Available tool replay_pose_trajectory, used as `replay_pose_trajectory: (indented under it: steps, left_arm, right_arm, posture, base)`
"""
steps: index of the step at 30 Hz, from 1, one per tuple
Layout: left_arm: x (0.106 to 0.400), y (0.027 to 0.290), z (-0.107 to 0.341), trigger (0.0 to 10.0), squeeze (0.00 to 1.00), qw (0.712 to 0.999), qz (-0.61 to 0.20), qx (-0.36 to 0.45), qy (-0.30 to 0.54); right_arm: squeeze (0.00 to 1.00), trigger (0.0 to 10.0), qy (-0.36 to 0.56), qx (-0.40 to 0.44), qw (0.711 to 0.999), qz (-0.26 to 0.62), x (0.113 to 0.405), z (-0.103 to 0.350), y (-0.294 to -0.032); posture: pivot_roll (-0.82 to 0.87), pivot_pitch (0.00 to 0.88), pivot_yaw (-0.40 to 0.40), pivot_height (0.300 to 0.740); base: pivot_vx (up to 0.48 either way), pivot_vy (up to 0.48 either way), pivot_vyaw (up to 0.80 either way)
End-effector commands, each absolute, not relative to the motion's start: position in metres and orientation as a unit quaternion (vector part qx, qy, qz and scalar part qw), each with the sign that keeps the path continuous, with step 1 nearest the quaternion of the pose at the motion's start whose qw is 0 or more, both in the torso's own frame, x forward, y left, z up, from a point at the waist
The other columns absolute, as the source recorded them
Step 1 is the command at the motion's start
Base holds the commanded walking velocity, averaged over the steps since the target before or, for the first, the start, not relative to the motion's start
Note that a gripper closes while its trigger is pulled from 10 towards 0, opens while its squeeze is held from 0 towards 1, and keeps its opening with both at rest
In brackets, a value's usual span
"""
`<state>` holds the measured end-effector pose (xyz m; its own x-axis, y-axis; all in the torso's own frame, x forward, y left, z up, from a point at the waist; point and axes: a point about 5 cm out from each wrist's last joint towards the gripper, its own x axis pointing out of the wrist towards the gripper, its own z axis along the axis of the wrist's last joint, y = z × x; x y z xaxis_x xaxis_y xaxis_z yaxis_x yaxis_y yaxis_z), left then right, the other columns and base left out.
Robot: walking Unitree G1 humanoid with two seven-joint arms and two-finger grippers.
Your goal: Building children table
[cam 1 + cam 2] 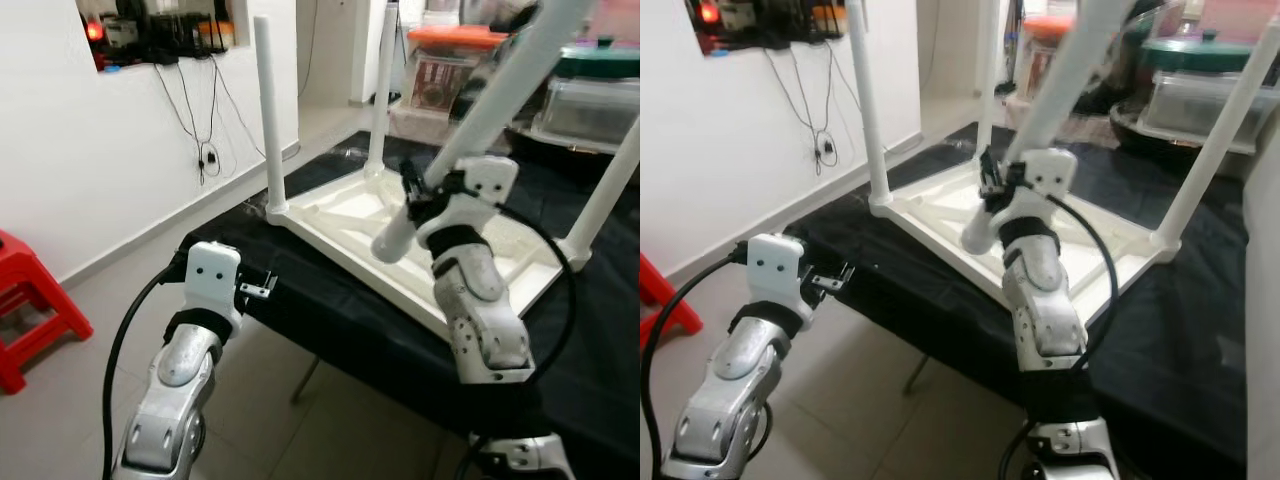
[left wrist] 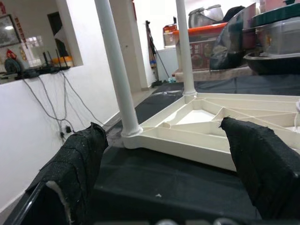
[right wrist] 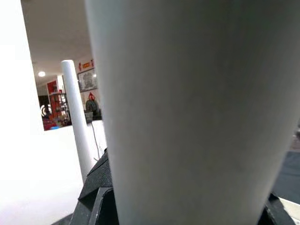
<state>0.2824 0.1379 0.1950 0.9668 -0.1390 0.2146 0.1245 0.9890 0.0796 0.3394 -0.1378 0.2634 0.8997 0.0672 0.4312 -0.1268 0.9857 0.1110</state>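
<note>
A white plastic children's tabletop (image 1: 350,215) lies upside down on a black cloth (image 1: 330,320) that covers a work surface, its ribbed underside facing up. Three white legs already stand upright in its corner sockets: one at the corner nearest the white wall (image 1: 270,120), one at the far corner (image 1: 382,90), and one at the corner on the robot's right (image 1: 610,190).

A fourth loose leg (image 1: 480,120) slants over the middle of the tabletop, its lower end hanging just above the ribs, its upper end leaning back toward the robot's head. The right gripper (image 1: 418,192) is clamped around this leg near its lower end; in the right wrist view the leg (image 3: 197,112) looms right against the camera, with a black finger (image 3: 96,180) beside it.

The left gripper (image 1: 258,290) hovers off the near edge of the cloth, on the wall side of the tabletop, holding nothing. In the left wrist view its two padded fingers (image 2: 79,164) stand wide apart, framing the nearest upright leg and the tabletop rim.

Beyond the tabletop sit clear storage boxes (image 1: 590,105) and an orange-lidded container (image 1: 455,40). Toward the wall from the tabletop, cables (image 1: 205,140) dangle from a recessed shelf, and a red stool (image 1: 30,300) stands on the tiled floor (image 1: 110,290).
</note>
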Motion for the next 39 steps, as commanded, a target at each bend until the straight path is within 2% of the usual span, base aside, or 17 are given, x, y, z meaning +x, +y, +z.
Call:
replay_pose_trajectory:
  steps: [1,29,37,39]
  left_arm:
    - [0.283,0.137,0.192,10.0,0.00,0.991,-0.070,0.036,-0.105]
    - [0.281,0.134,0.193,10.0,0.00,0.991,-0.076,0.034,-0.104]
    - [0.278,0.131,0.193,10.0,0.00,0.991,-0.078,0.028,-0.104]
    - [0.272,0.128,0.194,10.0,0.00,0.991,-0.081,0.024,-0.103]
  right_arm:
    - [0.00,10.0,-0.218,0.069,0.973,0.041,0.342,0.266,-0.140]
    - [0.00,10.0,-0.228,0.074,0.970,0.034,0.346,0.273,-0.141]
    - [0.00,10.0,-0.208,0.078,0.972,0.078,0.359,0.274,-0.143]
    - [0.00,10.0,-0.205,0.068,0.972,0.094,0.367,0.277,-0.150]
  posture:
    - [0.05,0.015,-0.053,0.740]
    - [0.06,0.028,-0.056,0.740]
    - [0.06,0.066,-0.060,0.740]
    - [0.06,0.093,-0.070,0.740]
  base:
    - [0.000,0.000,-0.80]
    - [0.000,0.000,-0.80]
    - [0.000,0.000,0.00]
    - [0.000,0.000,0.00]
